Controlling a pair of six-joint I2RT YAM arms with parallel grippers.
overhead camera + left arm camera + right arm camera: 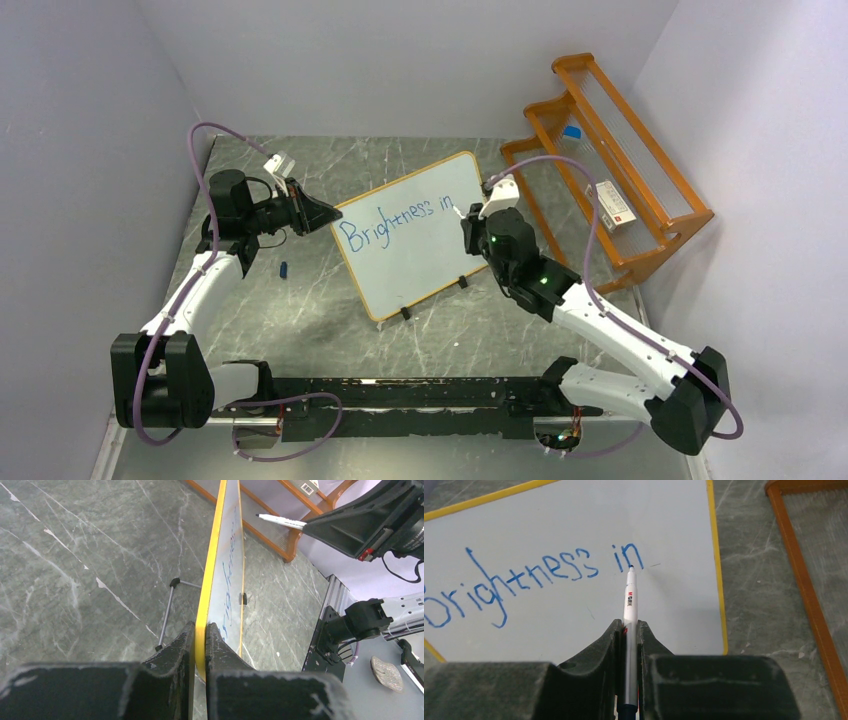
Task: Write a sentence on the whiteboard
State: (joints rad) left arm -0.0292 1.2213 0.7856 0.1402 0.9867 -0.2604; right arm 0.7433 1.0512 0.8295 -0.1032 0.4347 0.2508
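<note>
The left gripper (200, 630) held the whiteboard (425, 262) by its left frame edge, jaws narrow on the thin rim. The right gripper (628, 630) clamped the marker (630, 592), its tip near the face just after "in", the last word of the sentence (554, 570); contact could not be confirmed. The board stood tilted on its feet on the table (300, 320), with the wooden rack (620, 170) beyond. Judged light, stiff and smooth-faced, it would likely slide or tip under pen pressure; the frame edge was the sound hold.
</note>
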